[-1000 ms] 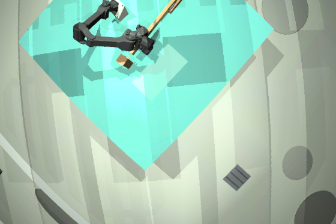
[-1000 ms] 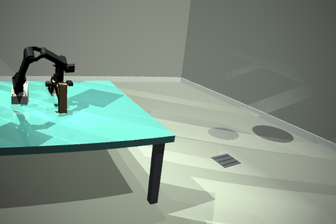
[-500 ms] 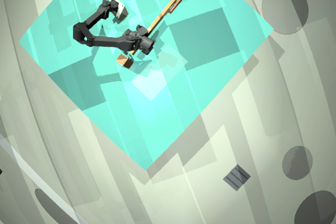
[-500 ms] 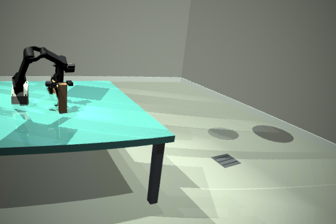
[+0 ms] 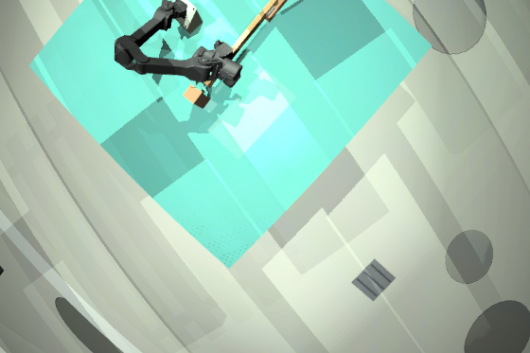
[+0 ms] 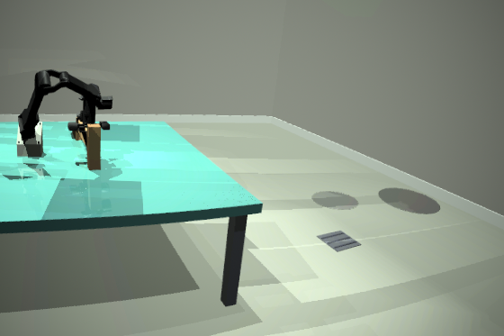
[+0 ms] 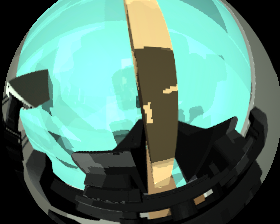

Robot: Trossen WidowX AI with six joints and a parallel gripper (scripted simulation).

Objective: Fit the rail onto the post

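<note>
1. Jaws pinch the rail [image 5: 250,33] near its near end; the gripper [image 5: 219,62] sits over the rail, just up from the post [image 5: 196,96].
2. From the top, the rail runs as a straight wooden strip from under the gripper toward the far right, ending at the footboard block [image 5: 279,0].
3. A dark bracket [image 5: 271,12] shows on that block where the rail meets it; whether the rail's far end sits fully in it is too small to tell.
4. The post stands on the table [image 5: 265,175] just near-left of the gripper; the rail's near end is hidden under the gripper, so I cannot tell whether it touches the post.
5. The pegs are not visible in any view.
6. From the exterior view, the post [image 6: 94,146] stands upright on the table [image 6: 180,185], and the gripper [image 6: 81,126] hangs just behind its top, with the rail seen only as a sliver of wood beside it.
7. The arm [image 6: 58,90] arches up from its base [image 6: 30,141] at the left of the table and bends down to the gripper.
8. In the wrist view, the rail [image 7: 150,78] crosses from the near edge to the far edge as a curved wooden band, partly in shadow, with dark fingers to either side of it low in the picture.
9. On the floor lie a grate [image 6: 338,240] and several round dark patches, one of them right by the table's corner.
</note>
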